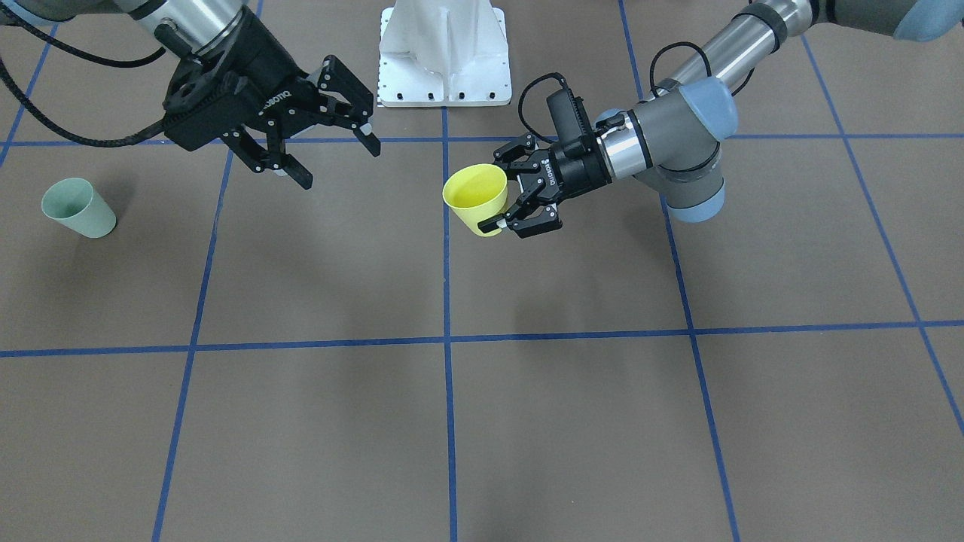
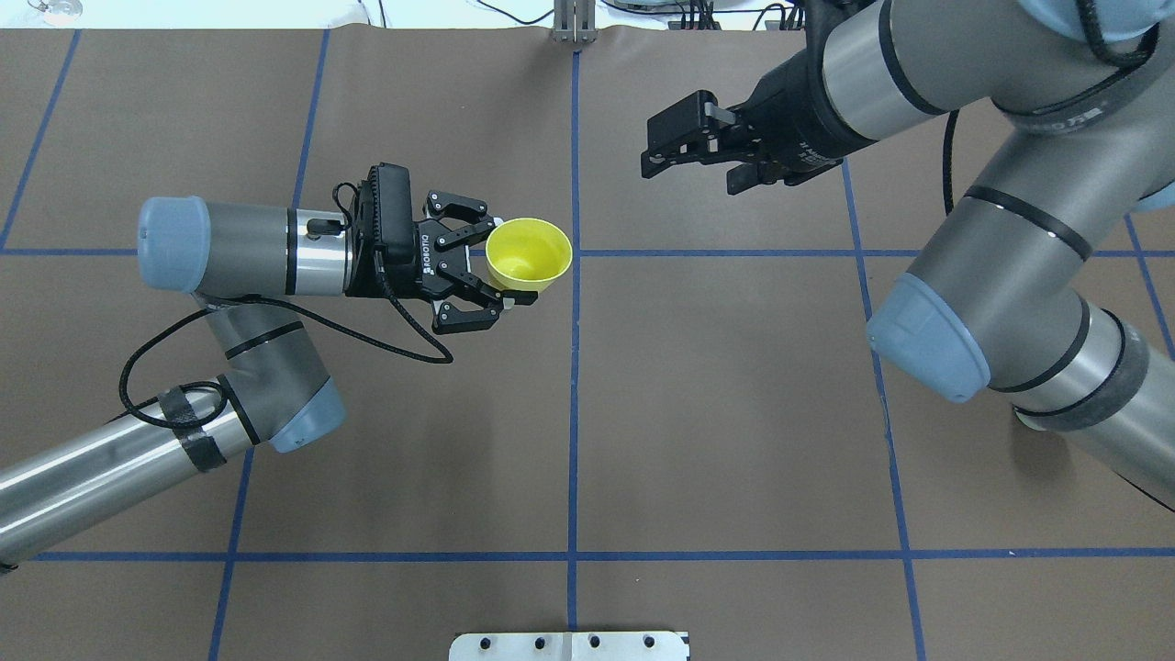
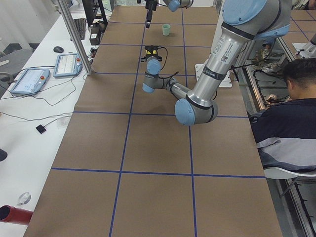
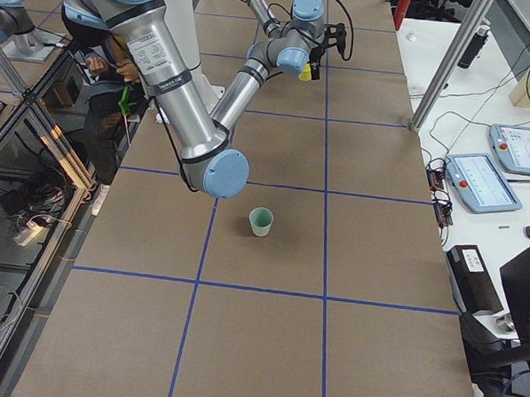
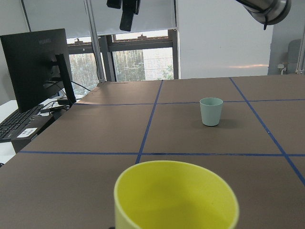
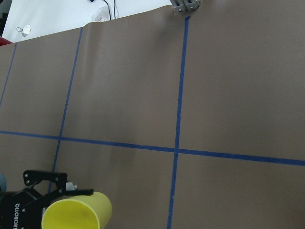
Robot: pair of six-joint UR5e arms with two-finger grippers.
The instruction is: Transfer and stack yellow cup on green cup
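My left gripper (image 1: 498, 194) is shut on the yellow cup (image 1: 476, 197) and holds it upright above the table's middle line, fingers on its sides. The cup also shows in the overhead view (image 2: 528, 254), the left wrist view (image 5: 176, 200) and the right wrist view (image 6: 76, 214). The green cup (image 1: 77, 207) stands upright on the table on my right side, also in the left wrist view (image 5: 211, 111) and the right side view (image 4: 260, 221). My right gripper (image 1: 339, 162) is open and empty, in the air between the two cups. In the overhead view my right arm hides the green cup.
The brown table (image 1: 572, 421) is marked with blue tape lines. A white mounting base (image 1: 443, 56) stands at the robot's side of the table. A seated person (image 3: 286, 123) and desks with a monitor and pendants (image 4: 479, 179) lie beyond the table edges.
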